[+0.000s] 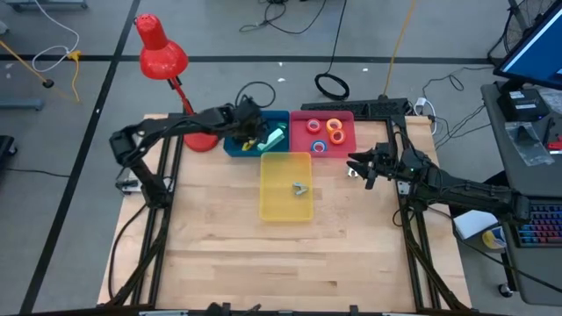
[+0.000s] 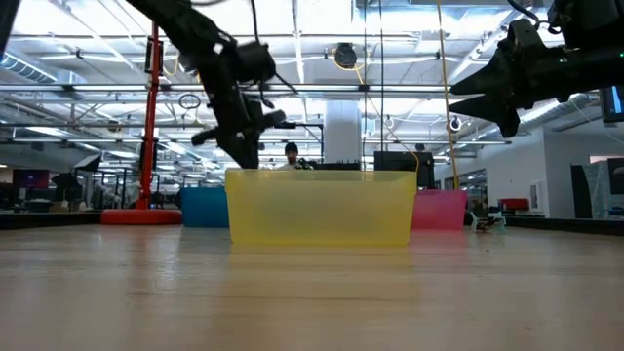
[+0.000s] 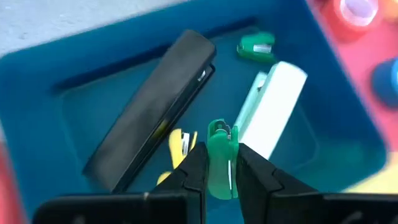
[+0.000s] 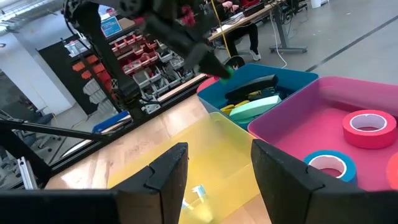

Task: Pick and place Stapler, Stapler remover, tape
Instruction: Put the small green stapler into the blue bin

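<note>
My left gripper [image 1: 251, 128] hangs over the blue bin [image 1: 235, 146], shut on a small green staple remover [image 3: 219, 163]. In the bin under it lie a black stapler [image 3: 152, 112], a pale mint stapler [image 3: 270, 106], another green staple remover [image 3: 255, 46] and a yellow one [image 3: 180, 142]. The red bin [image 1: 348, 123] holds tape rolls [image 1: 318, 128]; a red roll [image 4: 369, 128] and a blue roll [image 4: 329, 164] show in the right wrist view. The yellow bin [image 1: 274, 168] holds one staple remover [image 1: 300, 188]. My right gripper [image 1: 355, 166] waits open right of the yellow bin. My left gripper pinches the green staple remover between its two fingers [image 3: 194, 163]. The fingers slant down from the table's left side. The remover's upper end [image 3: 219, 130] sticks out past the fingertips, and it hangs clear above the blue bin's contents.
A red desk lamp [image 1: 161, 54] stands at the far left corner, its base [image 1: 200, 140] next to the blue bin. The three bins sit close together at the table's far middle. Bare wood [image 1: 281, 263] stretches across the near half. Desks and cables lie beyond the table.
</note>
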Tool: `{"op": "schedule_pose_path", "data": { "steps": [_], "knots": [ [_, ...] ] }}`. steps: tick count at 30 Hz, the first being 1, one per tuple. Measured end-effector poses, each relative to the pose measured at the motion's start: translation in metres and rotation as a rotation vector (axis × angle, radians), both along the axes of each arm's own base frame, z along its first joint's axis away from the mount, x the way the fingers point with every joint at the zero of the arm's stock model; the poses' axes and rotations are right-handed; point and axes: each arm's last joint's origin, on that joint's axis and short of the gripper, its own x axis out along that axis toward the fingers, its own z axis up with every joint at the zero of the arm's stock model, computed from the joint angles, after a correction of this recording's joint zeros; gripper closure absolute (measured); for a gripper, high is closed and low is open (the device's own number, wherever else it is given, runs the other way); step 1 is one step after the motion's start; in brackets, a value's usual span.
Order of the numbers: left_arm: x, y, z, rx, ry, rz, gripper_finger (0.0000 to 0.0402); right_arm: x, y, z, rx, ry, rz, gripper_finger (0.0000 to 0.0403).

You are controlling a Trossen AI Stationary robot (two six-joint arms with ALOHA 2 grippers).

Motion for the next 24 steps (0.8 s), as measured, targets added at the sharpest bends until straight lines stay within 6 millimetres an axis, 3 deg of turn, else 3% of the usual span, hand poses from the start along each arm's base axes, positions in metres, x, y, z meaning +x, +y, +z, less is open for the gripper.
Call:
{"op": "schedule_pose_path", "data": {
  "steps": [8, 15, 24],
  "knots": [
    [0.018, 0.017, -0.035, 0.011, 0.013, -0.113, 0.035, 0.0, 0.0, 0.0, 0.0, 0.0, 0.0, 0.0234],
    [0.019, 0.027, -0.054, -0.006, 0.049, -0.148, 0.035, 0.0, 0.0, 0.0, 0.001, 0.0, 0.0, 0.0234],
    [0.018, 0.031, -0.054, 0.041, 0.08, -0.154, 0.0339, 0.0, 0.0, 0.0, 0.001, 0.0, -0.003, 0.0234]
  ]
}}
